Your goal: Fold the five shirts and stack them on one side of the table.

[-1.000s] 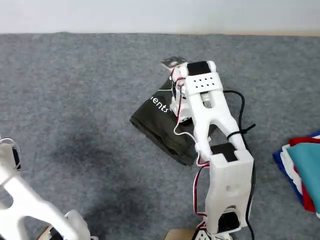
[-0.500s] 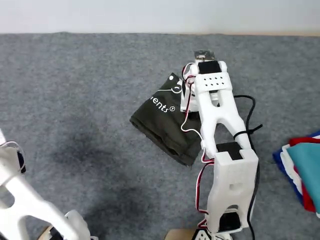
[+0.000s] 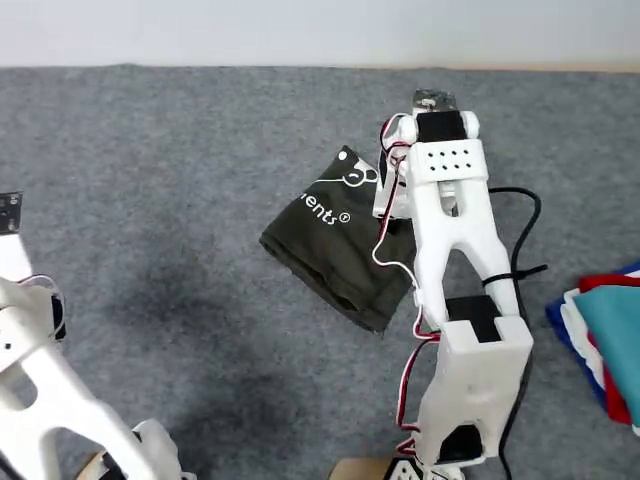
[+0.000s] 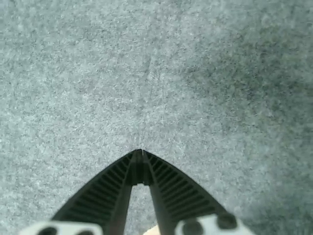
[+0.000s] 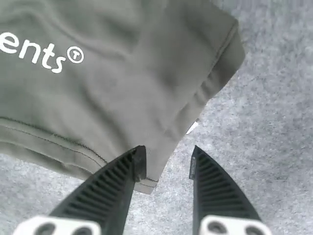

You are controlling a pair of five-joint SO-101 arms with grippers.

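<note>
Dark olive shirt lies folded near the middle of the grey counter, flat on the surface and turned at a diagonal to the counter's edges. At the far left, the left arm stands at the near corner, well apart from the shirt. In the left wrist view, the left gripper is clenched tip to tip with nothing between, over bare counter. On the shirt, one corner points toward the far wall. The longest visible edge, a layered fold with stitched hems, runs from the left corner down toward the near right. The white print on the upper face slopes down from left to right along the far-left side. The shirt's right part is covered in the high view by the right arm, which reaches from the near edge toward the far wall. In the right wrist view, the right gripper is released and grasps nothing. One finger sits over the hemmed edge of the shirt and the other over bare counter. Contact with the cloth cannot be determined. A small white label shows at that edge. At the right margin sits a stack of folded shirts, with blue, white, red and teal layers, cut off by the frame and well apart from the olive shirt.
</note>
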